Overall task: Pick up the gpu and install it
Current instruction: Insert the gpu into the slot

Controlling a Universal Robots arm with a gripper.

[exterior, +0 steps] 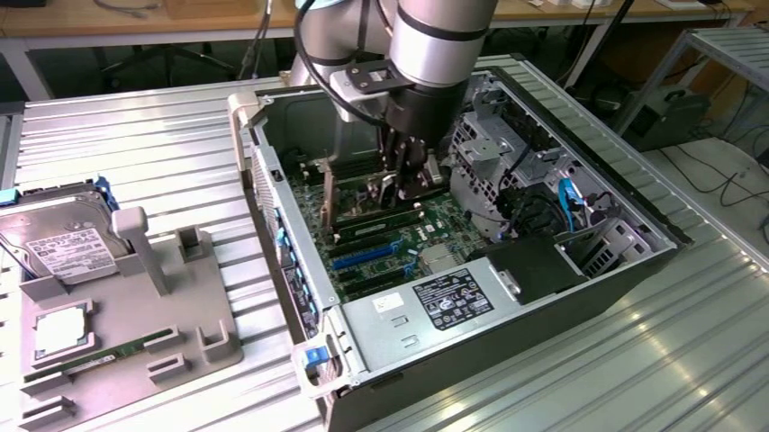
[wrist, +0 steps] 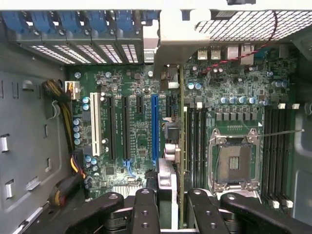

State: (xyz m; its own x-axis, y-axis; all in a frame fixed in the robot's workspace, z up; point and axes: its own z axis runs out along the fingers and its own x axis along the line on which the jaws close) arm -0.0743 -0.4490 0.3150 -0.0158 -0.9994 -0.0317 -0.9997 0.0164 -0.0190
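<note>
1. Open computer case [exterior: 266,180] lies on its side on a slatted metal table [exterior: 157,153]. The arm reaches down into it.
2. Gripper [exterior: 406,180] is inside the case, over the motherboard [exterior: 415,243]. Its fingers [wrist: 146,212] are clamped on the gpu [exterior: 366,200], one on each face of the card.
3. The gpu stands on edge, upright, its long side along the expansion slots. In the wrist view it shows edge-on [wrist: 182,146] as a thin line between the blue slot [wrist: 154,126] and the memory slots beside the CPU socket [wrist: 234,163].
4. Its lower edge is down close to the board. I cannot tell whether it sits in a slot.
5. Power supply [exterior: 445,301] fills the near end of the case.
6. Gray holder [exterior: 180,306] sits at the exterior view's left, well apart from the case. It carries a hard drive [exterior: 60,247] and a memory stick [exterior: 114,353].
</note>
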